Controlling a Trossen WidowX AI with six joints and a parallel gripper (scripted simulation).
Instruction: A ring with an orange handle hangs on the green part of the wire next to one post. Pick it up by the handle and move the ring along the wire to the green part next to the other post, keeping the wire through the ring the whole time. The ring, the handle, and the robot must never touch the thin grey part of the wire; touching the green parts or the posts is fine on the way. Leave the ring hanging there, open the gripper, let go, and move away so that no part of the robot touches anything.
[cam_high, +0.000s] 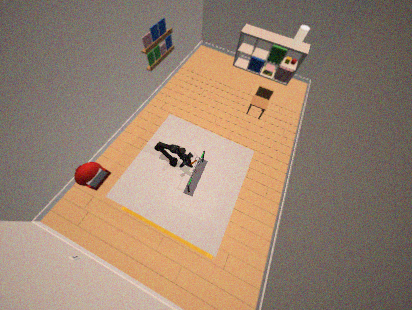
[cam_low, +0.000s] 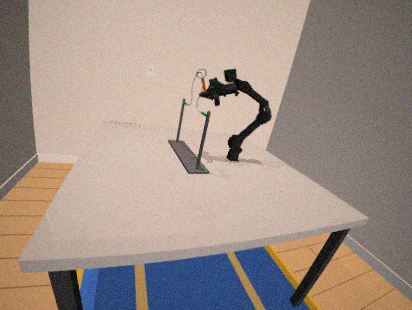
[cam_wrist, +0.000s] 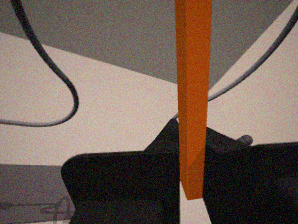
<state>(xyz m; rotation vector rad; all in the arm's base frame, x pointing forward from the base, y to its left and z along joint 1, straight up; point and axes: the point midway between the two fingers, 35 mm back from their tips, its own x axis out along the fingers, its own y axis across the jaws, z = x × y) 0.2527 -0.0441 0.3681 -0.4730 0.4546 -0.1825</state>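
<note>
My gripper is shut on the orange handle, which stands up from the fingers, slightly tilted. The ring is at the handle's top, at the high middle part of the wire in the exterior view; it is out of the wrist view. Whether the ring touches the wire is too small to tell. The grey wire curves on both sides of the handle in the wrist view. Green parts are at both ends, beside the far post and the near post.
The posts stand on a dark grey base on the pale table. The arm reaches over from the right in the exterior view. A shelf, a chair and a red object are away from the base.
</note>
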